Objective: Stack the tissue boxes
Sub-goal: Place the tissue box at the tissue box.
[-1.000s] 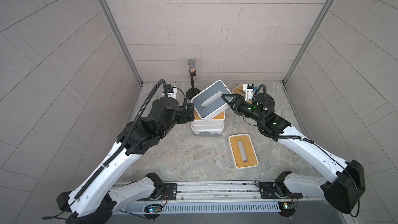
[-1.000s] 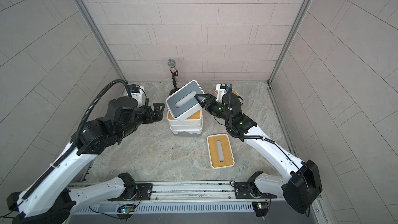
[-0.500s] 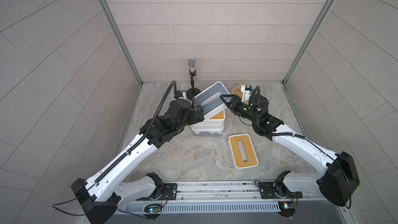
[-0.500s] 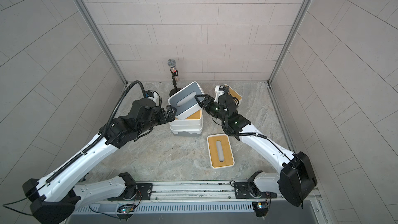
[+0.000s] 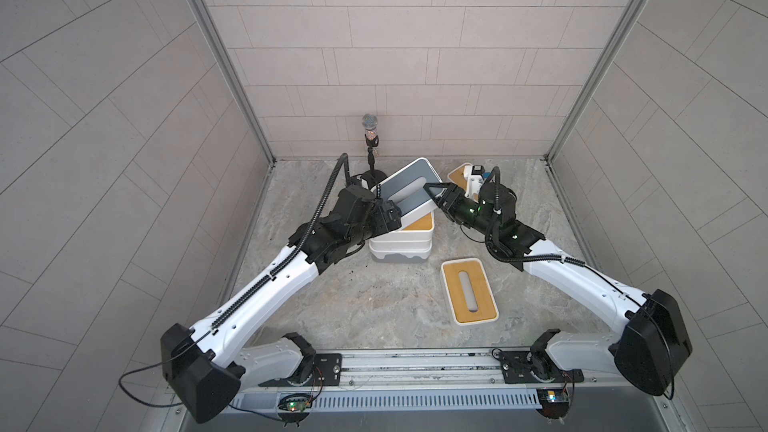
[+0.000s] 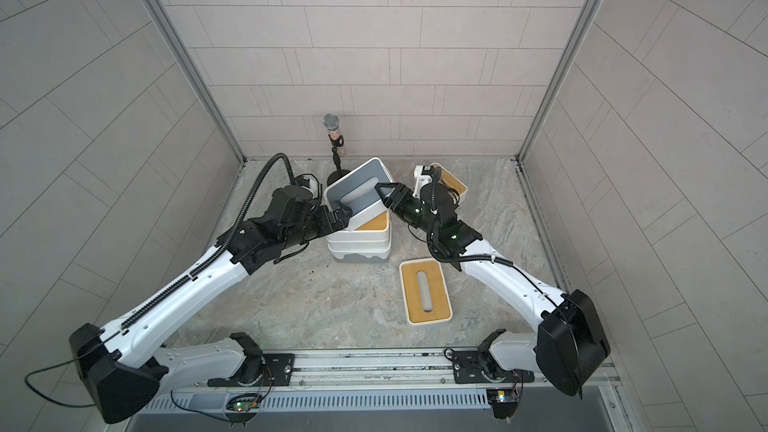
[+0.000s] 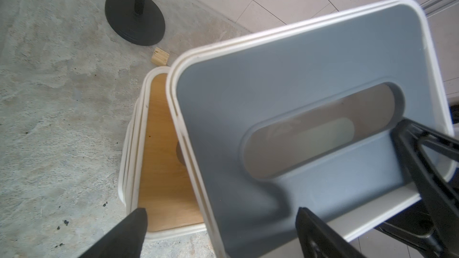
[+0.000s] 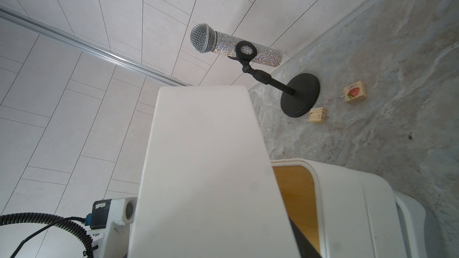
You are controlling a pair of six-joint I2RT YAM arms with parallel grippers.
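We see the left gripper [image 5: 392, 218] spread wide at the left end of the grey-lidded tissue box [image 5: 405, 191], tilted over the bamboo-topped stack [image 5: 401, 243], its right end clamped by the right gripper [image 5: 433, 196], with a bamboo-lidded box [image 5: 469, 297] lying apart.

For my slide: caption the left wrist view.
Tilted grey-lidded tissue box above a bamboo-lidded box; black stand base beyond.

grey-lid box [image 5: 405, 178]: tilted over stack [image 5: 401, 243] | tan-lid box [image 5: 469, 297]: flat, apart
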